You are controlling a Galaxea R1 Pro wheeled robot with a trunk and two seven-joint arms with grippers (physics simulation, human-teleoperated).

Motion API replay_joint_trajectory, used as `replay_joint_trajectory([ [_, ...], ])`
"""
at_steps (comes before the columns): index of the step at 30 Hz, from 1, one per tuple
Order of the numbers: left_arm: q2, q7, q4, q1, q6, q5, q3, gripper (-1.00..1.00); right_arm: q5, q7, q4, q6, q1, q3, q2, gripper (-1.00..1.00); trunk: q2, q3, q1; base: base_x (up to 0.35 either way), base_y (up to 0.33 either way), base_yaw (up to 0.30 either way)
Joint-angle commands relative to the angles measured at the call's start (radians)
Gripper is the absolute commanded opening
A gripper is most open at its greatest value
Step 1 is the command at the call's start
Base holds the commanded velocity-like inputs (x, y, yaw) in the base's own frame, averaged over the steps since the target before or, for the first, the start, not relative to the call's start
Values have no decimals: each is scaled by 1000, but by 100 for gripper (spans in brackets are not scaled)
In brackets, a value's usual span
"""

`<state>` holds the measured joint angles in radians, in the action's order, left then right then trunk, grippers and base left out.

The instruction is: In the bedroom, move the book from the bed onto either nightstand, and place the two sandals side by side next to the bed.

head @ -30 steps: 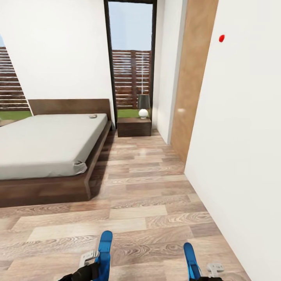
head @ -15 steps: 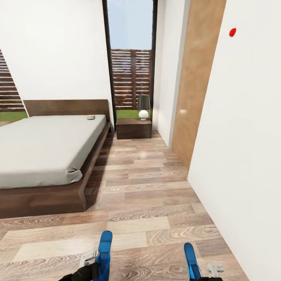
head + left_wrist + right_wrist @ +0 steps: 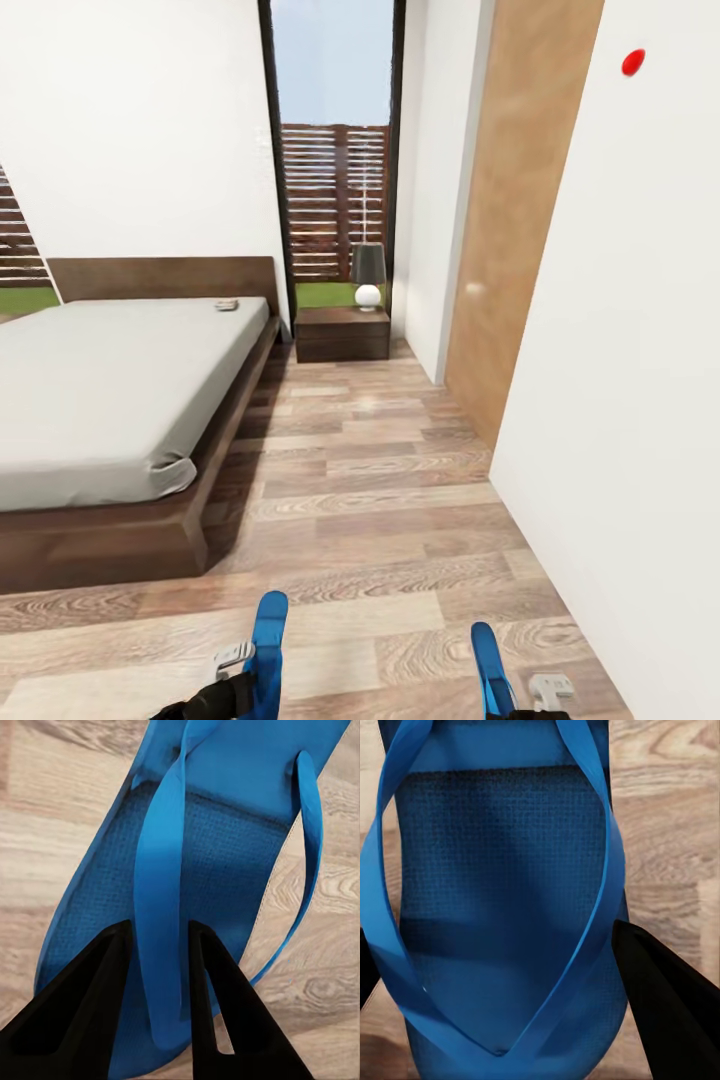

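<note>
The bed [image 3: 110, 400], with a pale grey mattress and a dark wood frame, stands at the left. The book [image 3: 228, 304] lies small on the mattress near the headboard. A dark nightstand [image 3: 343, 335] sits beyond the bed's far corner, below the window. My left gripper [image 3: 159, 1009] is shut on the strap of one blue sandal [image 3: 217, 847], held above the plank floor. The other sandal [image 3: 502, 907] is carried the same way, between the black fingers [image 3: 667, 1012] of my right gripper [image 3: 506, 1020]. Both sandals [image 3: 269, 645] [image 3: 488, 665] stick forward at the bottom of the head view.
A lamp [image 3: 368, 272] with a dark shade and a white round base stands on the nightstand. A white wall [image 3: 620, 350] and a wooden door [image 3: 510, 230] run along the right. A strip of plank floor [image 3: 370, 470] lies between the bed and that wall.
The camera has advanced and turned slightly: the bed slides left and lower, the right wall looms larger. Both sandals stay held in the same places.
</note>
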<state>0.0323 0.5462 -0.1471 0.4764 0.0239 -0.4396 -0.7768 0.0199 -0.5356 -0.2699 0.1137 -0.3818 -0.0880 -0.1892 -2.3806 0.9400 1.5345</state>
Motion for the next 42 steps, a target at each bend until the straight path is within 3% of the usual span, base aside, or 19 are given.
replay_joint_trajectory([
  [1, 0, 2, 0, 1, 3, -10, -9, -100, 3, -5, -2, 11, 0, -9, 0, -100, 0, 1, 0, 327, 0, 0],
  [42, -2, -1, 0, 0, 2, -10, -9, -100, 3, -4, -2, 11, 0, -9, 1, -100, 0, 1, 0, 327, 0, 0],
])
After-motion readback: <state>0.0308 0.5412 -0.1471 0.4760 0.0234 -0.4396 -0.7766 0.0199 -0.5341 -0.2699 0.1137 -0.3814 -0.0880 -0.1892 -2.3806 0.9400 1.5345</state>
